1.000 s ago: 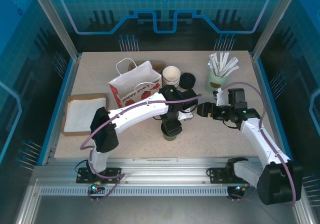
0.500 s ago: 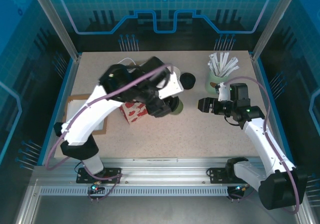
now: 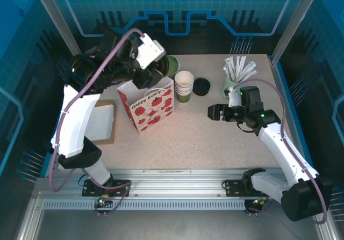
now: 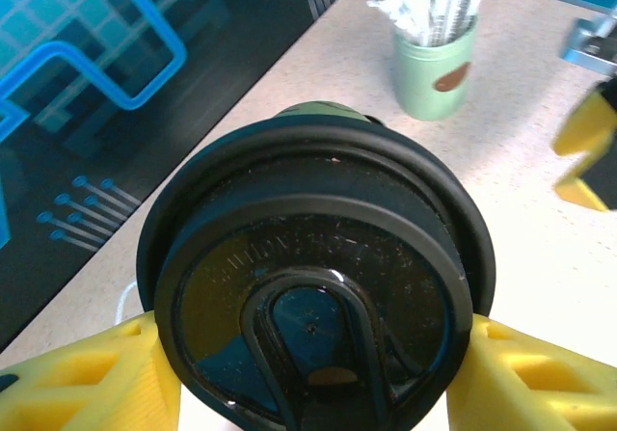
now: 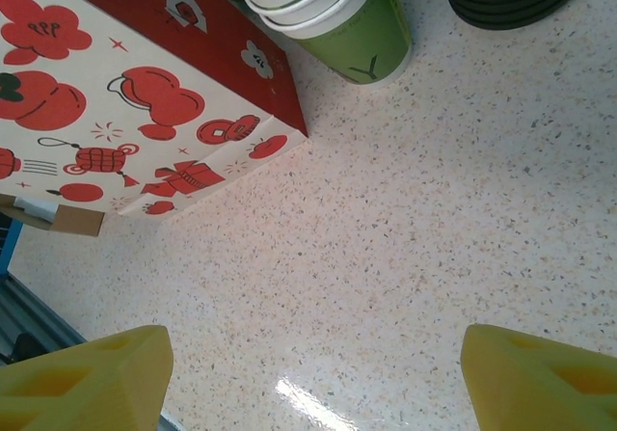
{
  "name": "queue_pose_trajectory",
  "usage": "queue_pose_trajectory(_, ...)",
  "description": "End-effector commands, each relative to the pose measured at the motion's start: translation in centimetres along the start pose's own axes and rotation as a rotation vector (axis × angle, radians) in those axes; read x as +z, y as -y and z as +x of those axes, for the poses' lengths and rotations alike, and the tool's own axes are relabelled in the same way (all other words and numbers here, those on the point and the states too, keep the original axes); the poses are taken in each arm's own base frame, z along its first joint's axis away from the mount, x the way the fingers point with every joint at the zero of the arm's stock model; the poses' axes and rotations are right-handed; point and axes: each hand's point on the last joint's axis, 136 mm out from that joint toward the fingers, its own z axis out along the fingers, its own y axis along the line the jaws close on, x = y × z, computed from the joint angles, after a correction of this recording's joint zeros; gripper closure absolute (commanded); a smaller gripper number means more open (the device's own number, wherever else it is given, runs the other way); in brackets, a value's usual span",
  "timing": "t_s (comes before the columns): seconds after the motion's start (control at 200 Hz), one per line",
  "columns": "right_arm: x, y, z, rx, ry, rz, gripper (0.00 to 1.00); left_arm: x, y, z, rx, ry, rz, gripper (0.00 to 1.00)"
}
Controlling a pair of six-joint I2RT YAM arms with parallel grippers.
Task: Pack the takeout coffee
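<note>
Two claws working: left claw (image 4: 310, 378) pinches the takeout coffee (image 3: 172, 65) by its sides, lifted off the surface (image 3: 215, 138) at the far edge, just beside the open top of the red-and-white paper bag (image 3: 150, 104). Right claw (image 3: 214, 112) hangs spread over bare surface, right of the cup stack (image 3: 184, 84).

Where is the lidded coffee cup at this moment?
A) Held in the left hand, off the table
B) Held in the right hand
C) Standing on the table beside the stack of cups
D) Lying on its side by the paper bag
A: the left wrist view shows the left hand with its yellow fingers clamped on either side of the lidded cup, which the top view shows raised near the paper bag.
</note>
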Motion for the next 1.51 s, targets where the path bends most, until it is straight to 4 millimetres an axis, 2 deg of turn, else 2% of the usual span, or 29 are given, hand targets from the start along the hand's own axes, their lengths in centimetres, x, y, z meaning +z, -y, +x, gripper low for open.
queue_pose_trajectory(0.0,0.2,-1.1,-0.4,-0.035,-0.008,-0.008,0.2,0.1,-1.8,0.2,-0.043,0.006,-0.012,0.5)
queue_pose_trajectory(0.1,0.6,-2.5,-0.8,-0.067,-0.01,-0.032,0.2,0.0,-3.3,2.1,-0.115,-0.054,-0.025,0.52)
queue_pose_trajectory(0.19,0.8,-4.0,-1.5,-0.103,-0.005,-0.055,0.2,-0.2,-3.9,4.0,-0.157,-0.111,-0.033,0.53)
queue_pose_trajectory(0.34,1.5,-6.3,-2.9,-0.16,0.001,-0.092,0.2,-0.4,-4.1,7.1,-0.208,-0.207,-0.032,0.53)
queue_pose_trajectory(0.445,2.4,-7.2,-3.5,-0.187,-0.007,-0.112,0.2,0.1,-4.0,9.6,-0.234,-0.298,-0.022,0.53)
queue_pose_trajectory(0.535,3.4,-7.8,-3.6,-0.206,-0.028,-0.122,0.2,0.5,-4.2,10.8,-0.253,-0.338,-0.017,0.53)
queue_pose_trajectory(0.68,4.4,-8.4,-3.1,-0.225,-0.062,-0.136,0.2,1.7,-4.8,12.1,-0.282,-0.391,0.0,0.53)
queue_pose_trajectory(0.935,4.9,-8.3,-2.3,-0.231,-0.083,-0.123,0.2,4.6,-4.1,13.5,-0.281,-0.472,0.083,0.53)
queue_pose_trajectory(1.501,5.5,-7.6,-1.3,-0.217,-0.106,-0.099,0.21,8.3,-4.4,17.3,-0.228,-0.666,0.11,0.53)
